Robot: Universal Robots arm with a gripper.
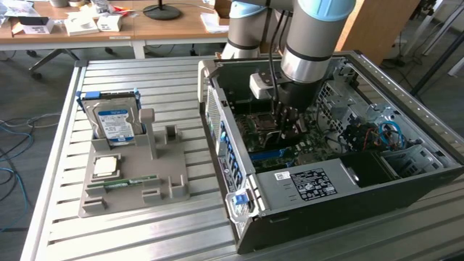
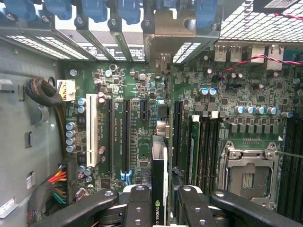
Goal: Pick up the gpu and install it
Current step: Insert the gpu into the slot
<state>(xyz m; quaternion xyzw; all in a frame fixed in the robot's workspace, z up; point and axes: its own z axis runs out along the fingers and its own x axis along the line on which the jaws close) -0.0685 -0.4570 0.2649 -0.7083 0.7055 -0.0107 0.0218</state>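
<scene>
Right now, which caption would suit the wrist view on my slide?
The gripper holds the gpu edge-on over the green motherboard, close to its expansion slots.

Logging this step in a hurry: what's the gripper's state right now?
The gripper is closed on the thin, dark, edge-on gpu card, above the green motherboard inside the open black computer case.

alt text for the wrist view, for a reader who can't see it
The gripper holds the gpu edge-on between its black fingers, over the green motherboard inside a computer case. Long expansion slots run parallel to the card, with an empty CPU socket on its other side.
</scene>
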